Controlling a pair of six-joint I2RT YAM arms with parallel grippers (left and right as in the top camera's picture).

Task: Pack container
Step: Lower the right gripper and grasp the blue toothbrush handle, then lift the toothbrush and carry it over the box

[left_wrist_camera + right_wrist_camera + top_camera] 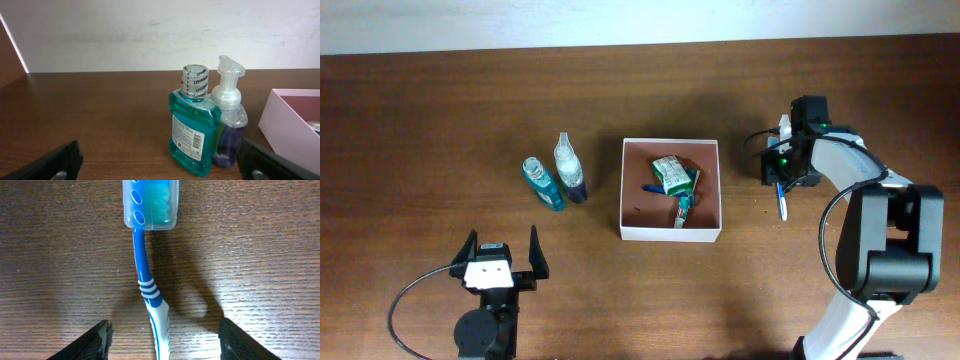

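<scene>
- Fingers [97,342] of the right gripper [165,341] frame the bottom of the right wrist view. They are spread on either side of the toothbrush [147,287], touch neither it nor each other, and pinch nothing.
- Toothbrush: lies flat on the table [260,255], with its blue-and-white handle running between the 2 fingers and its bristle head under a clear cap [150,202]. The straddling pose suits a pinch across the narrow handle, the easiest part to grasp, though a release cannot be ruled out.
- Container [670,236]: sits near the table's middle, open side up, within reach of both arms. The toothbrush lies outside it, off its right wall.
- Contents: a green packet [672,173] and a small tube-like item [682,205] lie on the reddish floor, so packing appears partly done.
- Left gripper [502,245]: rests near the front of the table with its jaws fully parted and empty, facing the 2 bottles.
- Mouthwash bottle [192,130] and pump bottle [229,120]: stand upright side by side, left of the container, probably awaiting the left arm.
</scene>
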